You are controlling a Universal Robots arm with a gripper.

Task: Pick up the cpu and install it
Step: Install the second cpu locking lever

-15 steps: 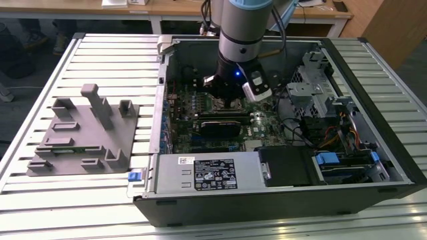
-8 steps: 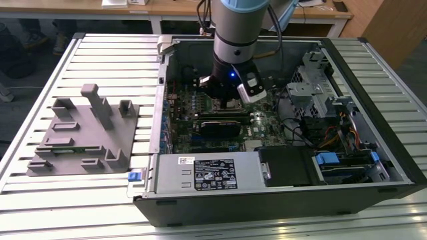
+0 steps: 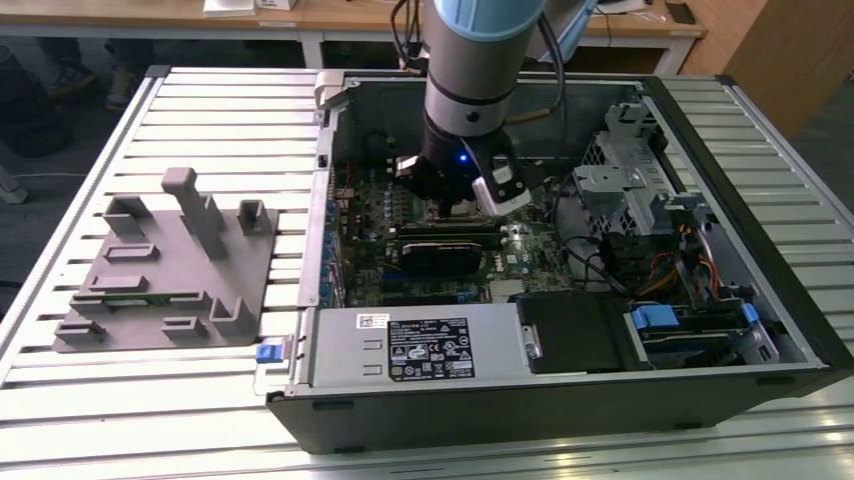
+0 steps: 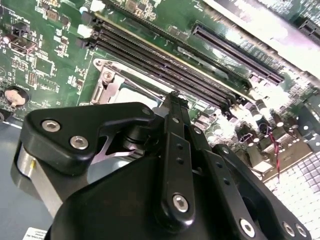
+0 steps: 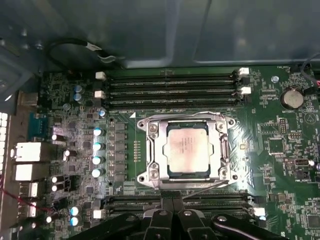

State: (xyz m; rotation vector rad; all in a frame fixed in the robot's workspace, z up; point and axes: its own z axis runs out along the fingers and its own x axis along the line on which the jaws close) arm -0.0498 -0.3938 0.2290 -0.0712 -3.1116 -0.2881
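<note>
First wrist view: I see the cpu (image 5: 188, 149) lying flat inside the socket frame (image 5: 150, 155) on the motherboard (image 5: 280, 145). My gripper (image 5: 172, 207) sits just beside it, fingers pressed together, holding nothing. I'd judge seating square before anything else.

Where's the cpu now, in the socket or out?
In. The first wrist view shows the cpu lying flat inside the socket frame, with the claw above the board, apart from it.
</note>
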